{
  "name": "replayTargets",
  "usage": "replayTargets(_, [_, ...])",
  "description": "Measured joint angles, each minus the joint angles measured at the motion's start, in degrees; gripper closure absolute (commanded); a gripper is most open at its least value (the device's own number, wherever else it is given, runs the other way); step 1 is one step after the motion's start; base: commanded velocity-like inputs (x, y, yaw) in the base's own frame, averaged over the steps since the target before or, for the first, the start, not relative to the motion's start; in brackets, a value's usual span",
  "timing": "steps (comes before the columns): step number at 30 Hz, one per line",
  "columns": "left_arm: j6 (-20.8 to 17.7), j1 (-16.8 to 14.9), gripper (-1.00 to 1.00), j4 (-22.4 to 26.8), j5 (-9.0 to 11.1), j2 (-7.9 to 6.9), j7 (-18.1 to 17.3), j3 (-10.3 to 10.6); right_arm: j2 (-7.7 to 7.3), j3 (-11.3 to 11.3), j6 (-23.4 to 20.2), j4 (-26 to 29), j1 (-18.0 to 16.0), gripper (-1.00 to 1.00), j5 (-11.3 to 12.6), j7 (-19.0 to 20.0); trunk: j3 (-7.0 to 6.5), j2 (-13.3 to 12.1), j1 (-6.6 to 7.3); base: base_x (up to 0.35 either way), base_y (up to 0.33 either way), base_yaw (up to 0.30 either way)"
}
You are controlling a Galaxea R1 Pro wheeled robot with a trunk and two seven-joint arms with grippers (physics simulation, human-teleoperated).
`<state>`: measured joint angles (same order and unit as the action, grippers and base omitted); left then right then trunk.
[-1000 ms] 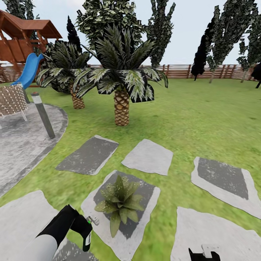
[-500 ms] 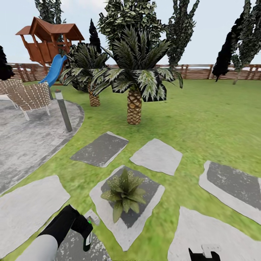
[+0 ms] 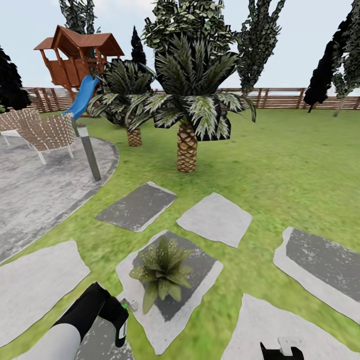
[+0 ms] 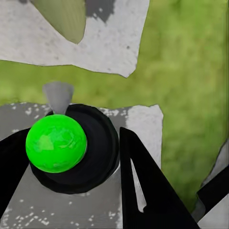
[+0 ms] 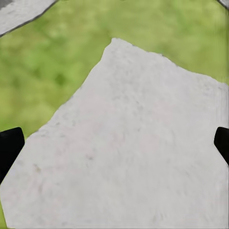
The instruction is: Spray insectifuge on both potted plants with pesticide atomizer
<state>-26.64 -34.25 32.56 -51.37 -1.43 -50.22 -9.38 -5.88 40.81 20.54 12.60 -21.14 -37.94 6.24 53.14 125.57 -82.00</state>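
Lower frame: pesticide atomizer (image 3: 121, 325) clamped in left gripper (image 3: 112, 320) fingers | nozzle best aimed squarely at potted plant (image 3: 161, 270) | right gripper (image 5: 114, 143) fingers apart, unloaded

Bright-green and black pesticide atomizer (image 3: 120, 322) hangs upright beside the speckled potted plant (image 3: 161, 270) on its stepping stone (image 3: 200, 280)

Rough mottled stepping stone (image 3: 215, 218) — slatted wooden fence (image 3: 280, 98) — matt.

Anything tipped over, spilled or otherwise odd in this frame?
Nothing stands out. The potted plant sits upright on its stepping stone, and the left gripper holds the atomizer beside it. The right gripper is open.
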Motion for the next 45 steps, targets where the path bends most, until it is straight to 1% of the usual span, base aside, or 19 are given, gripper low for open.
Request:
replayTargets(4, [0.0,0.0,1.00,-0.1,-0.3,-0.01,0.0,0.0,0.02,0.0,0.0,0.0,0.0,-1.00,0.0,0.0,0.00,0.0,0.00,0.175,-0.243,0.016])
replayTargets(7, [-0.2,0.0,1.00,-0.4,-0.6,-0.05,0.1,0.2,0.05,0.0,0.0,0.0,0.0,-1.00,0.0,0.0,0.00,0.0,-0.01,0.119,-0.207,0.216])
replayTargets(16, [-0.3,0.1,1.00,-0.7,-0.7,-0.35,0.1,0.4,0.08,0.0,0.0,0.0,0.0,-1.00,0.0,0.0,0.00,0.0,-0.02,0.007,-0.014,0.260])
replayTargets(22, [-0.2,0.1,1.00,-0.9,-0.7,-0.33,0.1,0.6,-0.12,0.0,0.0,0.0,0.0,-1.00,0.0,0.0,0.00,0.0,-0.02,0.000,0.000,0.028])
replayTargets(24, [-0.2,0.2,1.00,-0.9,-1.2,-0.22,0.1,0.6,-0.29,0.1,0.0,0.1,0.0,-1.00,0.0,0.0,0.00,0.0,-0.02,0.000,-0.035,0.001])
replayTargets(27, [-0.3,0.2,1.00,-0.9,-2.1,-0.13,0.2,0.6,-0.35,0.0,0.0,0.1,0.0,-1.00,0.0,0.1,0.00,0.0,-0.02,0.000,-0.198,0.000])
replayTargets(35, [-0.4,0.2,1.00,-0.9,-2.3,-0.21,0.2,0.4,-0.04,0.0,0.0,0.0,0.0,-1.00,0.0,0.1,0.00,0.0,-0.02,0.006,-0.262,0.002])
replayTargets(42, [-0.4,0.2,1.00,-0.9,-2.3,-0.69,0.2,0.0,0.08,0.0,0.0,0.0,0.0,-1.00,0.0,0.1,0.00,0.0,-0.01,0.076,-0.204,0.201])
replayTargets(43, [-0.4,0.2,1.00,-0.9,-2.3,-0.79,0.4,0.0,0.08,0.0,0.0,0.0,0.0,-1.00,0.0,0.1,0.00,0.0,-0.01,0.082,-0.112,0.273])
replayTargets(45, [-0.4,0.6,1.00,-0.9,-2.3,-1.25,2.0,0.0,0.08,0.0,0.0,0.0,0.0,-1.00,0.0,0.1,0.00,0.0,-0.01,0.041,-0.046,0.275])
